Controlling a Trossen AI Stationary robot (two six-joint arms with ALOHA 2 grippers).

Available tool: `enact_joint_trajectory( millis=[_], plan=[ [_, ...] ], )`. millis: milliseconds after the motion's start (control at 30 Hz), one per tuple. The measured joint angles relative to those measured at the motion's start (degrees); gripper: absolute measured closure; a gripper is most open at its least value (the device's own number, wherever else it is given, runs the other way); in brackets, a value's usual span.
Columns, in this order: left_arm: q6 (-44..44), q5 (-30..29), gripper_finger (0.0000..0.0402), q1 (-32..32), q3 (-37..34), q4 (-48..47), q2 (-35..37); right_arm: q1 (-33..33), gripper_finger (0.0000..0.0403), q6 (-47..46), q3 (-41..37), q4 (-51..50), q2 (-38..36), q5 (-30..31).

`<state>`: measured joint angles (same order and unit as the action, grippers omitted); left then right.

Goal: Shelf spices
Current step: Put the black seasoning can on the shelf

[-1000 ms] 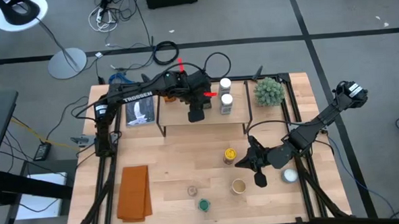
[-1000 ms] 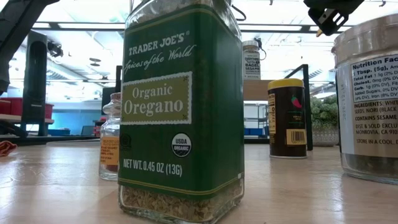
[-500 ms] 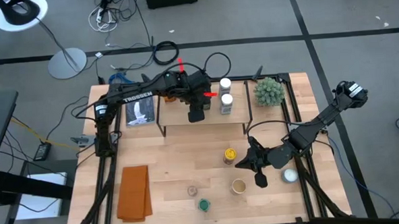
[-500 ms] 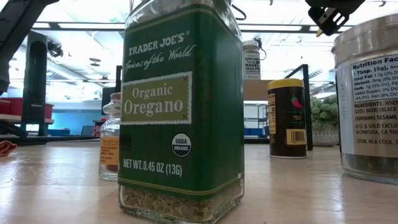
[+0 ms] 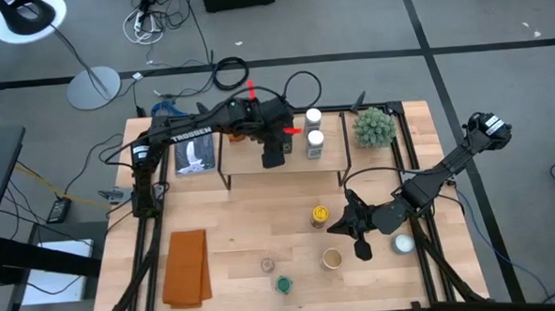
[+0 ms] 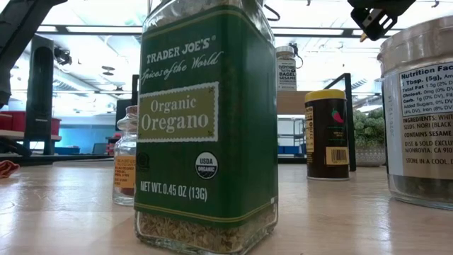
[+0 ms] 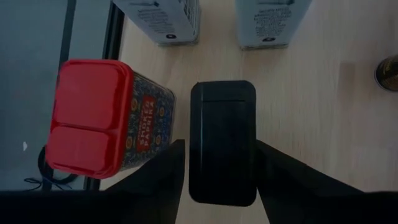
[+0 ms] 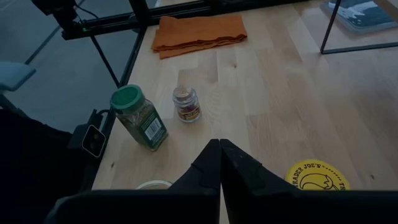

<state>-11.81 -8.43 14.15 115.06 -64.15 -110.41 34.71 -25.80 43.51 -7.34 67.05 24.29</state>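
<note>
The shelf (image 5: 302, 176) stands at the table's far middle. On it are two white-capped jars (image 5: 314, 130), a red tin (image 7: 102, 118) and a black-lidded tin (image 7: 222, 143). My left gripper (image 7: 221, 186) hangs open over the black-lidded tin (image 5: 273, 158), pointing steeply down, one finger close on each side of the upright tin. On the tabletop stand a yellow-lidded jar (image 5: 319, 215), a tan-lidded jar (image 5: 332, 258), a green-lidded oregano jar (image 8: 138, 118) and a small amber jar (image 8: 186, 104). My right gripper (image 8: 219, 155) is shut and empty above the table, near the yellow-lidded jar.
A spiky green plant ball (image 5: 374, 126) sits at the far right, beside the shelf. A white dome (image 5: 403, 244) lies near the right arm. A folded orange cloth (image 5: 187, 267) is at the near left, and a flat card (image 5: 193, 156) lies left of the shelf.
</note>
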Motion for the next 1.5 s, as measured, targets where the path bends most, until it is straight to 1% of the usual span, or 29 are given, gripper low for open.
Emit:
enact_joint_trajectory(
  millis=[267,533,667,733,867,933,1133,1300,1500],
  plan=[
    [0.1,-0.1,0.0214,0.0,2.2,-0.6,0.0,0.0,0.0397,0.0,0.0,0.0,0.0,0.0],
    [2.6,0.0,0.0214,-0.5,5.1,-5.2,0.0,0.0,0.0401,0.0,0.0,0.0,0.0,0.0],
    [3.6,0.1,0.0214,-1.8,7.2,-8.1,0.0,0.0,0.0399,0.0,0.0,0.0,0.0,0.0],
    [4.7,0.1,0.0214,-2.5,7.9,-8.2,0.2,0.0,0.0397,0.0,0.0,0.0,0.0,0.0],
    [6.7,0.1,0.0214,-4.1,8.0,-8.5,0.7,0.0,0.0399,0.0,0.0,0.0,0.0,0.0],
    [7.6,0.1,0.0214,-4.7,8.0,-10.4,0.7,0.0,0.04,0.0,0.0,0.0,0.0,0.0],
    [9.8,0.1,0.0215,-5.6,4.2,-12.0,0.7,0.6,0.0399,-1.8,0.0,-0.1,0.0,-1.0],
    [9.2,-0.3,0.0215,-5.2,0.3,-8.6,0.7,1.2,0.04,-2.5,0.0,-0.1,0.0,-1.0],
    [8.3,-4.1,0.0215,-3.7,-2.0,-6.2,0.6,1.3,0.0399,-3.1,0.0,-0.1,0.0,-1.0]
  ],
)
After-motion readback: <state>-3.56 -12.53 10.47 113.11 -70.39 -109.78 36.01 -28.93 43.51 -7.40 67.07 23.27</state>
